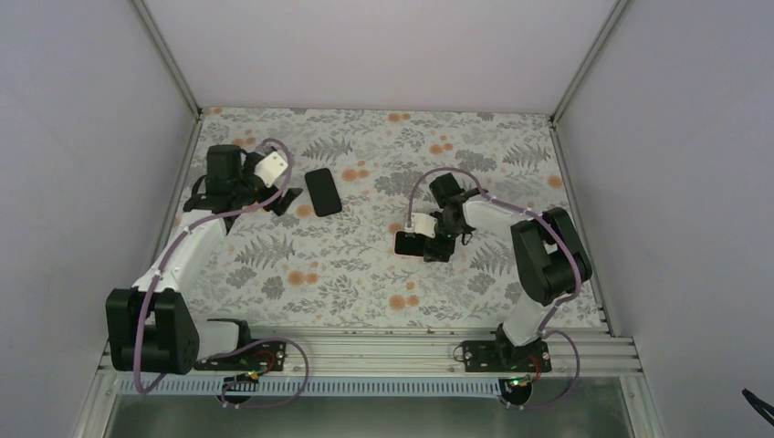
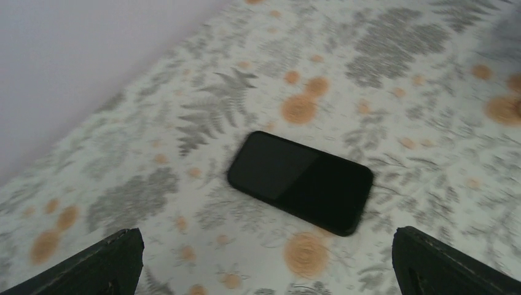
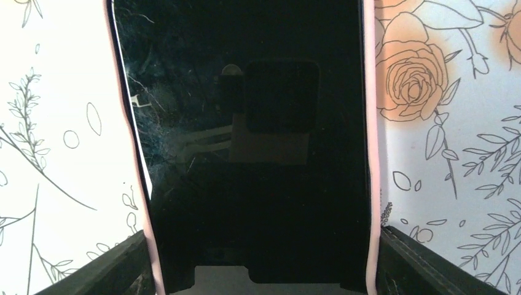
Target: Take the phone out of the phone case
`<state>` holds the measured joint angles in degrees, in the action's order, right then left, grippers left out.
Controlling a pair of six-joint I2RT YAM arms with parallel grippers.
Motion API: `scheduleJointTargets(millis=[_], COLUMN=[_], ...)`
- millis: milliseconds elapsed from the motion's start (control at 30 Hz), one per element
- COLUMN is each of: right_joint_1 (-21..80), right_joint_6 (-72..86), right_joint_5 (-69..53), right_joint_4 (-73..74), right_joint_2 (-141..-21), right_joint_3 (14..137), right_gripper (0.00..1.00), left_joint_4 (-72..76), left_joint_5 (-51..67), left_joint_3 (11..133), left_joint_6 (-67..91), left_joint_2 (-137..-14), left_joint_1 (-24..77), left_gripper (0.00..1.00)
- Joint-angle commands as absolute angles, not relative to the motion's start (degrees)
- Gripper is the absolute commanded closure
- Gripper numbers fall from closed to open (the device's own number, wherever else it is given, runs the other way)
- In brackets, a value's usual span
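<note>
A black phone in a thin pink phone case fills the right wrist view, its dark screen facing the camera. My right gripper straddles it, and both fingers press the case's pink side rims. From above, this cased phone lies at mid-table under the right gripper. A second black phone lies flat with no case showing. My left gripper stands wide open just short of it, holding nothing. In the top view this gripper is left of that phone.
The floral tablecloth covers the table. White walls with metal corner posts close in the back and both sides. A metal rail carrying the arm bases runs along the near edge.
</note>
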<state>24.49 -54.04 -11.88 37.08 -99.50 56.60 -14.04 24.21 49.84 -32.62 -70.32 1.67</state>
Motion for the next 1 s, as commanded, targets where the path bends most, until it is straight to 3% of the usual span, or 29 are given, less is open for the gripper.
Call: scheduleJointTargets(millis=[0, 333, 600, 967], right_joint_1=[26.27, 26.40, 29.09, 32.97], right_joint_6=[-53.56, -48.31, -41.53, -37.66], right_joint_5=[-7.45, -13.21, -13.77, -8.81], right_joint_4=[40.93, 38.58, 35.09, 29.95], right_joint_2=[-101.95, -97.33, -92.28, -98.41], right_joint_3=[53.92, 58.05, 64.11, 73.62], right_gripper=[0.28, 0.45, 0.42, 0.41], left_joint_4=[-26.08, -48.22, -57.12, -61.30], left_joint_5=[28.96, 47.99, 58.86, 63.05], left_joint_3=[55.82, 75.67, 91.79, 102.04], left_joint_6=[-36.57, -37.83, -33.64, -30.60], left_joint_2=[-74.52, -93.40, -110.45, -123.22], left_joint_1=[5.42, 10.12, 12.85, 15.59], left_gripper=[0.00, 0.00, 0.00, 0.00])
